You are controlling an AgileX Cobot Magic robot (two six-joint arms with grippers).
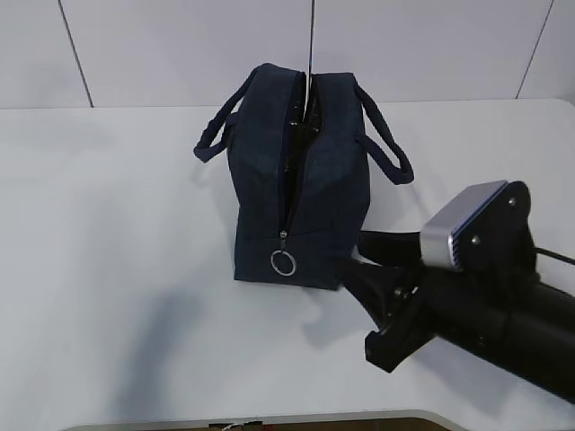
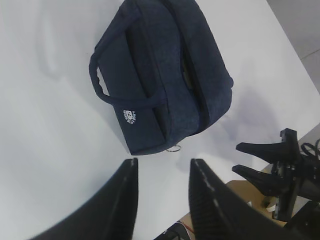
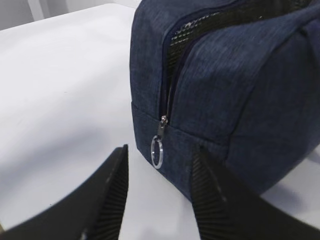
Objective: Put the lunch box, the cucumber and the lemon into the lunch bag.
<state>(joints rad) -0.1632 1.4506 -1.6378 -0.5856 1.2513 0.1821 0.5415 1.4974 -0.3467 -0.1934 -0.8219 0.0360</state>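
The dark navy lunch bag (image 1: 301,180) stands in the middle of the white table with both strap handles out to the sides. Its zipper is open along the top, and the metal ring pull (image 1: 283,262) hangs on the near end face. My right gripper (image 1: 352,253) is open and empty, low on the table just right of that end. In the right wrist view the gripper (image 3: 160,152) frames the ring pull (image 3: 157,151) from a short distance. My left gripper (image 2: 162,165) is open and empty, high above the bag (image 2: 165,80). The lunch box, cucumber and lemon are out of view.
The white table (image 1: 108,224) stretches left and right of the bag. Its front edge (image 1: 269,420) runs along the bottom of the high view. A thin dark seam runs down the wall behind the bag. A wall stands behind the table.
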